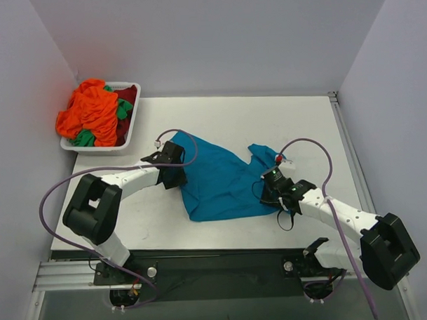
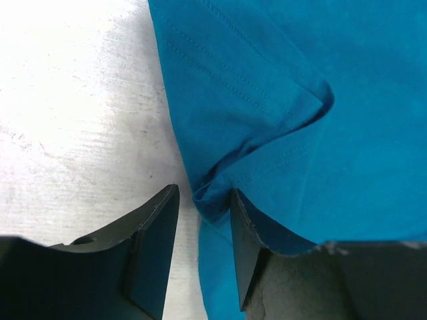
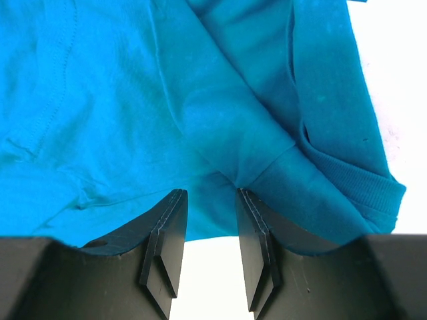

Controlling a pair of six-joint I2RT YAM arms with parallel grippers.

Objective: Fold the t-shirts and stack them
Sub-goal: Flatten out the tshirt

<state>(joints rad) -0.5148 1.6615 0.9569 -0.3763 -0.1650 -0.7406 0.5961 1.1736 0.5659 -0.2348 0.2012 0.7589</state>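
A teal-blue t-shirt [image 1: 217, 177] lies crumpled and partly spread in the middle of the table. My left gripper [image 1: 173, 165] is at its left edge. In the left wrist view the gripper [image 2: 204, 193] is open, with a puckered fold of the shirt [image 2: 280, 80] between the jaws, close to the right finger [image 2: 247, 247]. My right gripper [image 1: 274, 187] is at the shirt's right side, near the collar. In the right wrist view that gripper [image 3: 211, 195] is open, and the edge of the cloth [image 3: 133, 100] runs across the gap at its tips, unpinched.
A white tray [image 1: 134, 124] stands at the table's back left corner. It holds a heap of an orange shirt [image 1: 92, 111], green cloth [image 1: 124, 107] and dark red cloth [image 1: 125, 93]. Walls stand on three sides. Bare table [image 1: 268, 119] lies behind the teal shirt.
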